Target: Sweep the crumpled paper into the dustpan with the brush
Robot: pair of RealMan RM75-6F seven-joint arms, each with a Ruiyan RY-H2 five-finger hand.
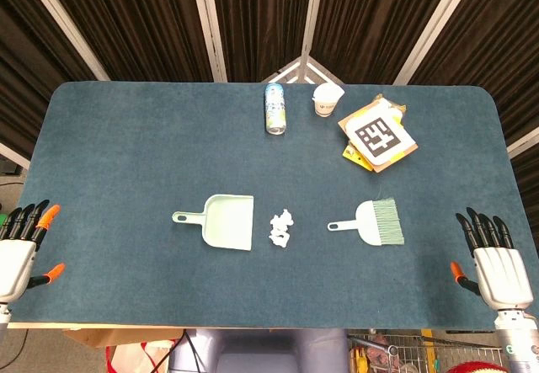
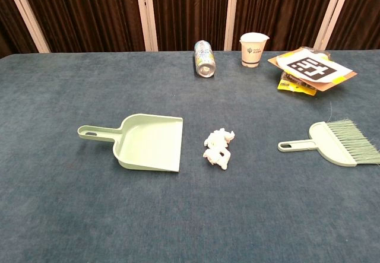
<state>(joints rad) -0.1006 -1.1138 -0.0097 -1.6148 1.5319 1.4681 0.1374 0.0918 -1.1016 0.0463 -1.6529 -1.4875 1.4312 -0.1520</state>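
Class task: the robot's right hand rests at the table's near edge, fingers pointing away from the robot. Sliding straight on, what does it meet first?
Probably nothing: the right hand lies outboard of the brush, and bare table lies ahead.

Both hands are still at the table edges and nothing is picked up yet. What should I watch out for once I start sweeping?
1. The brush lies flat with its handle pointing at the crumpled paper; a clumsy grab by the right hand may knock it into the paper.
2. The dustpan is unheld; unless the left hand steadies it, the sweep will likely push it away.
3. The paper looks light and may scatter past the dustpan's open edge.
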